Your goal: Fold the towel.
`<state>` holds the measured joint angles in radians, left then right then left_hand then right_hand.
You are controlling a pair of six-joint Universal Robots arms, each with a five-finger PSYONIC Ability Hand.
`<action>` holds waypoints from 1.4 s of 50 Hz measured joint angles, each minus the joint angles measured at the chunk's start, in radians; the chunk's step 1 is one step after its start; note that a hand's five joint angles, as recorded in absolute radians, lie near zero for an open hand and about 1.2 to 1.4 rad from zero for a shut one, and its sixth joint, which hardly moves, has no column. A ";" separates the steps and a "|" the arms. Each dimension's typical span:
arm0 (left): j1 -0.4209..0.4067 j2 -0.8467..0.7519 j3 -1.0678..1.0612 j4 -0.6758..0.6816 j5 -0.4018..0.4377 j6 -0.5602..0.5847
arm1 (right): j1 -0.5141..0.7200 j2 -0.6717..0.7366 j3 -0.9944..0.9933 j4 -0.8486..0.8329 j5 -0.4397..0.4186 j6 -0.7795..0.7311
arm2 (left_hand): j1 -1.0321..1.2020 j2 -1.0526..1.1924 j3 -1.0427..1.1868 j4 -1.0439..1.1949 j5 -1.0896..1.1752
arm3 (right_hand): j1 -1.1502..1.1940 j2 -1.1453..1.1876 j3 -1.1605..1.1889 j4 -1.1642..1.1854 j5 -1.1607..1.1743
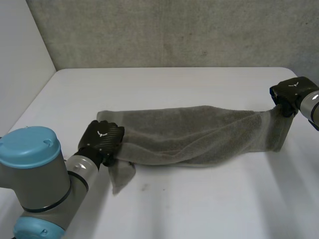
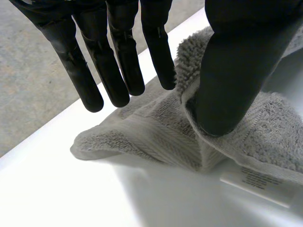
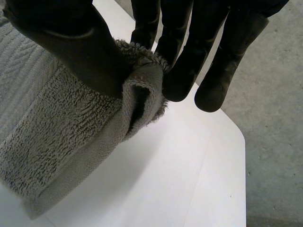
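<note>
Towel: grey terry, one piece; drawn out long across the middle of the white table, strung between both hands, creased along its length.

Left hand: on the towel's left end; thumb bears down on a fold of the hem, and cloth bunches between it and the nearest of the fingers, which reach out straight; that end is pinched; a loose corner droops below the hand onto the table.

Care label: white, at the hem just beside that thumb; rows of fine print, too small for you to read.

Right hand: at the towel's right end, which it holds raised off the table; its thumb and fingers are closed on the rolled corner.

Markings: a small white emblem on the back of each hand; a shape only, nothing you can read as writing.

Edges: the table's edge runs past beyond the left fingertips; the right hand sits by the table's rounded corner, with a rough grey surface beyond.

Open room: you have bare tabletop on the towel's far side up to the grey wall; more on its near side, beside the left arm.
</note>
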<state>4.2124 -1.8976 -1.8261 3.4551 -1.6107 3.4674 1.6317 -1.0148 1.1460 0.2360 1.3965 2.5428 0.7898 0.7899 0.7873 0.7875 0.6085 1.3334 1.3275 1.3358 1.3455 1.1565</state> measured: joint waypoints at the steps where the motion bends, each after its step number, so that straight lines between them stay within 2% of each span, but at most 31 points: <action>1: 0.000 0.000 0.000 0.001 -0.004 0.000 | 0.000 0.000 0.001 0.000 0.001 -0.001 | 0.012 0.013 0.015 0.015 0.015 | 0.000 0.000 0.000 0.000 0.000; 11: -0.010 -0.001 0.000 0.007 -0.024 -0.021 | 0.011 -0.002 0.031 -0.002 0.003 -0.005 | 0.129 0.130 0.132 0.133 0.133 | 0.000 0.000 0.000 0.000 0.000; 21: -0.040 -0.004 0.002 -0.001 -0.006 -0.139 | 0.016 -0.005 0.063 -0.003 0.002 -0.006 | -0.011 -0.014 -0.010 -0.011 -0.005 | 0.000 0.000 0.000 0.000 0.000; 30: -0.042 -0.033 0.009 -0.005 0.029 -0.212 | 0.016 -0.004 0.073 -0.007 0.002 -0.008 | -0.015 -0.014 -0.013 -0.013 -0.008 | 0.000 0.000 0.000 0.000 0.000; 32: -0.042 -0.039 0.010 -0.007 0.032 -0.222 | 0.016 -0.004 0.075 -0.008 0.003 -0.008 | 0.018 0.016 0.019 0.019 0.022 | 0.000 0.000 0.000 0.000 0.000; 37: -0.041 -0.051 0.024 -0.029 0.035 -0.277 | 0.016 -0.003 0.078 -0.011 0.003 -0.010 | 0.337 0.351 0.352 0.353 0.348 | 0.000 0.000 0.001 0.000 0.000; 42: -0.038 -0.050 0.047 -0.069 0.036 -0.334 | 0.016 -0.010 0.077 -0.011 0.003 -0.011 | 0.383 0.410 0.411 0.410 0.400 | 0.000 0.000 0.001 0.000 0.000; 49: -0.001 0.052 0.117 -0.233 0.040 -0.369 | 0.011 -0.113 0.059 0.004 0.000 -0.020 | 0.398 0.426 0.428 0.429 0.417 | 0.000 0.000 0.001 0.000 0.000; 55: 0.066 0.203 0.182 -0.372 0.044 -0.295 | 0.005 -0.220 0.046 0.071 -0.005 -0.071 | 0.401 0.427 0.428 0.430 0.421 | 0.000 0.000 0.001 0.000 0.000; 62: 0.141 0.335 0.235 -0.514 0.045 -0.029 | 0.006 -0.279 0.040 0.263 -0.011 -0.197 | 0.408 0.428 0.428 0.430 0.426 | 0.000 0.000 0.001 0.000 0.000; 68: 0.167 0.352 0.209 -0.579 0.045 0.199 | 0.013 -0.277 0.066 0.386 -0.014 -0.285 | 0.412 0.428 0.428 0.430 0.427 | 0.000 0.000 0.001 0.000 0.000; 70: 0.170 0.344 0.194 -0.584 0.045 0.238 | 0.017 -0.268 0.077 0.404 -0.014 -0.305 | 0.412 0.428 0.428 0.430 0.427 | 0.000 0.000 0.001 0.000 0.000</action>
<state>4.3823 -1.5533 -1.6324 2.8715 -1.5657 3.7051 1.6485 -1.2830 1.2228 0.6396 1.3823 2.2380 1.2022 1.2179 1.2158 1.2179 1.0351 1.3336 1.3273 1.3364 1.3455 1.1566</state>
